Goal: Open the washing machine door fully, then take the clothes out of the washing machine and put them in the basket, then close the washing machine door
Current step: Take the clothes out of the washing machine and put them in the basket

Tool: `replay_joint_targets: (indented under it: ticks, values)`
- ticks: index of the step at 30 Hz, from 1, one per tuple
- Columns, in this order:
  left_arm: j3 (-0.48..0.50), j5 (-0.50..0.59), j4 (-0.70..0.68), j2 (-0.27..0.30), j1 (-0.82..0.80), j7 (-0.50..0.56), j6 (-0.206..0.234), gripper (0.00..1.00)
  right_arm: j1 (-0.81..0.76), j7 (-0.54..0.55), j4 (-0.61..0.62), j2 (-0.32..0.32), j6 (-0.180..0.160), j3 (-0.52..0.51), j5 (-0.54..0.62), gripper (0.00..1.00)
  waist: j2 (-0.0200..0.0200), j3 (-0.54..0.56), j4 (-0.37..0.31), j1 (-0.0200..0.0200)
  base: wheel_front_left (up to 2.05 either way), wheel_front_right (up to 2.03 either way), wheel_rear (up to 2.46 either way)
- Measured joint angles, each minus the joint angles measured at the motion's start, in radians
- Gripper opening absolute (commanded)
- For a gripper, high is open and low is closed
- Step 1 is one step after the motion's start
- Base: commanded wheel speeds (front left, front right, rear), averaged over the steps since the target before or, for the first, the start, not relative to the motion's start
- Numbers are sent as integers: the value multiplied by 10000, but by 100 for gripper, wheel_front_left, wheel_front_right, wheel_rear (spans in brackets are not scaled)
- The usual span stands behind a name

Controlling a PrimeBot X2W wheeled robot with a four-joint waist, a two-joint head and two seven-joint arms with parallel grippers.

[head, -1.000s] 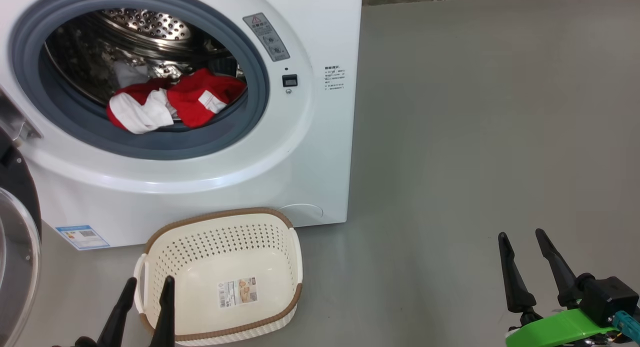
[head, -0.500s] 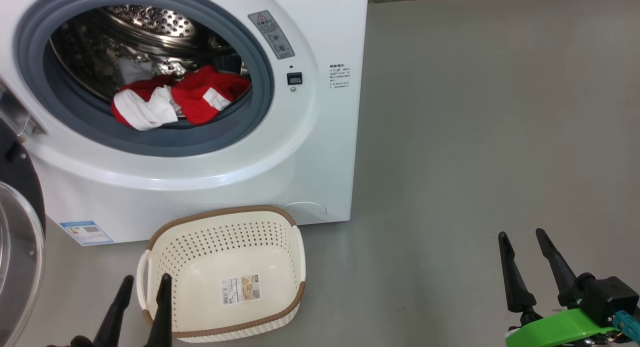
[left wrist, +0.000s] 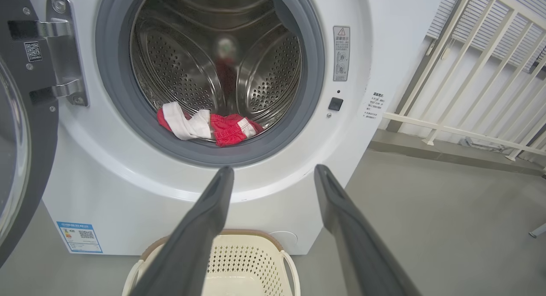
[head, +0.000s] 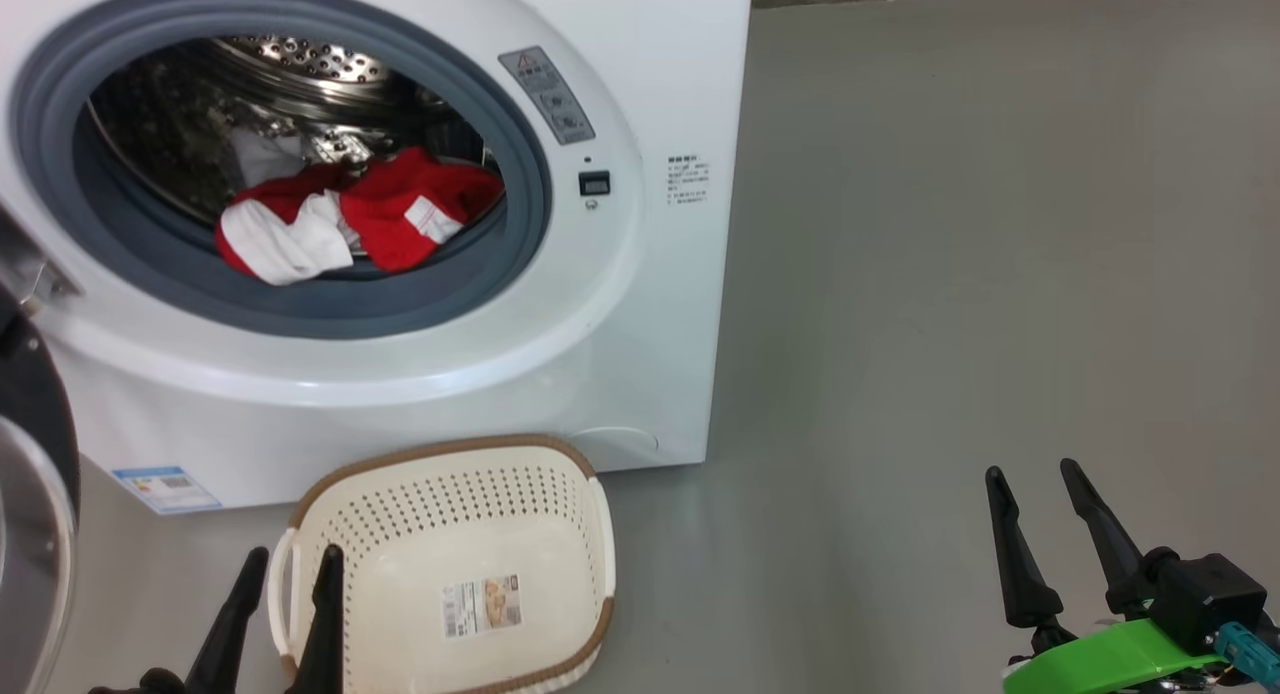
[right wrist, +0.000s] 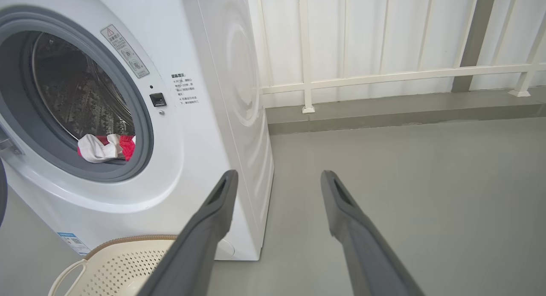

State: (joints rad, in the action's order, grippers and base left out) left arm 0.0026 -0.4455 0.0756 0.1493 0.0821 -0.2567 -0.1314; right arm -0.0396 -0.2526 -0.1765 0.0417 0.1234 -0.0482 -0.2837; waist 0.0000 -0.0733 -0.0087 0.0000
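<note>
- Against the earlier head view, the whole picture has shifted a little: the camera moved, not the things; both end effectors hold the same spread.
- One washing machine (head: 620,304), ahead of the left end effector (head: 285,569); its one door (head: 30,494) swung open to that end effector's left.
- One heap of red-and-white clothes (head: 350,224) in the drum, beyond its fingertips.
- One basket (head: 450,484), empty but for a label, just right of the left end effector.
- Two end effectors: left released, holding nothing; right end effector (head: 1030,484) released too, over bare floor (head: 950,274), well right of the basket.
</note>
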Motion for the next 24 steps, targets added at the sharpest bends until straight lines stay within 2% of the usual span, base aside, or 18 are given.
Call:
replay_joint_targets:
  ticks: [12,24]
  values:
    - [-284,17,178,186,-220,0,0,100,15,0,-2,-2,0,117,0,100,0,-127,10,0,161,-168,6]
    - [-280,36,364,190,-241,0,0,100,15,0,-2,-2,0,146,0,100,0,-252,40,0,35,-35,0]
